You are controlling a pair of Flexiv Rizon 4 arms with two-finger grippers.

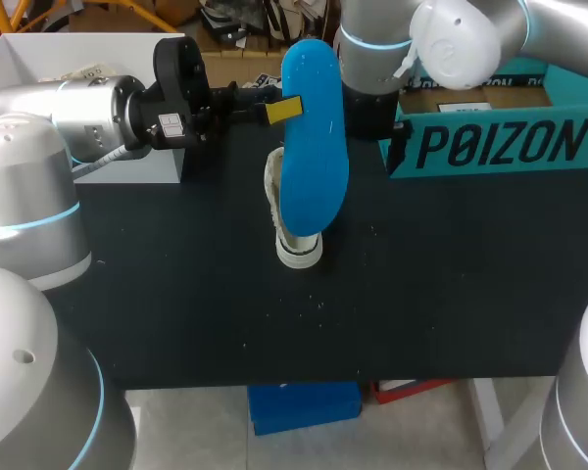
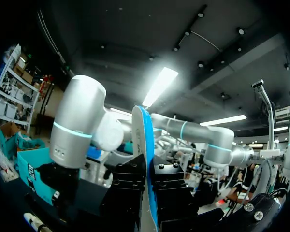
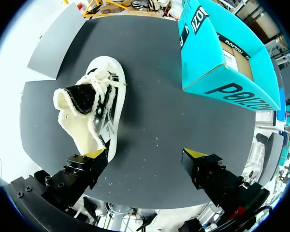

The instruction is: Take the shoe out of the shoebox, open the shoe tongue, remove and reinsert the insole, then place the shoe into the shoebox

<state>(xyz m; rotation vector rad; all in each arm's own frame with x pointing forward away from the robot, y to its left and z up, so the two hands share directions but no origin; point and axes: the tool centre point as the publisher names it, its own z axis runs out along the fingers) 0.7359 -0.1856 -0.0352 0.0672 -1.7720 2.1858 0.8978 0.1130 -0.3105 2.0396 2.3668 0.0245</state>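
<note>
Quantities recorded: one shoe (image 3: 94, 113), one blue insole (image 1: 314, 147), one teal shoebox (image 3: 217, 53), one white box (image 1: 39, 59), one counter (image 1: 451, 274). Two claws were present: left claw (image 1: 284, 110), right claw (image 3: 146, 154).

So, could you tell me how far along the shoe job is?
Done: the shoe sits on the table, out of the shoebox, and its insole is out. In hand: the left jaws clamp the insole; the right jaws stand open near the shoe. Left: reinsert the insole, then box the shoe.
</note>
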